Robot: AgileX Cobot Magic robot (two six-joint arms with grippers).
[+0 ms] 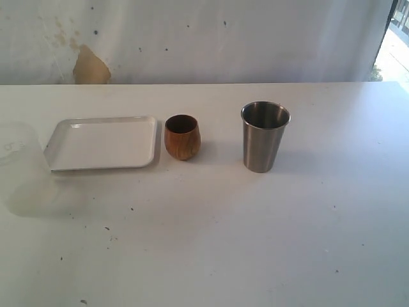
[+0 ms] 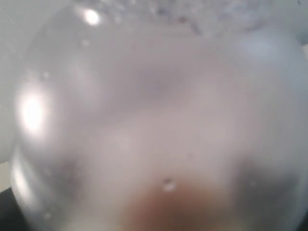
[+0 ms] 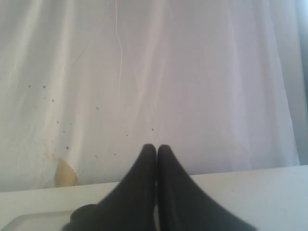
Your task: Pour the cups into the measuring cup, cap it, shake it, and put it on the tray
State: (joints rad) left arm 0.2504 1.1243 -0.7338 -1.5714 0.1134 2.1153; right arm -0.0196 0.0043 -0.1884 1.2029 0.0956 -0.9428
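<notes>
The brown wooden cup (image 1: 182,137) stands upright mid-table, just right of the white tray (image 1: 102,142). Farther right stands the steel tumbler (image 1: 264,136), also upright. A blurred clear rounded vessel (image 2: 154,120) fills the left wrist view and hides the left gripper's fingers; I cannot tell whether it is the measuring cup or the cap. A faint translucent shape (image 1: 16,146) shows at the exterior view's left edge. My right gripper (image 3: 156,147) is shut with nothing between its fingers, held above the table and facing the back wall. Neither arm shows in the exterior view.
A white cloth-covered wall (image 1: 204,38) with a tan stain (image 1: 89,67) closes the back of the table. The white table (image 1: 223,243) stretches bare toward the front. In the right wrist view the wooden cup's dark rim (image 3: 84,212) sits low beside the fingers.
</notes>
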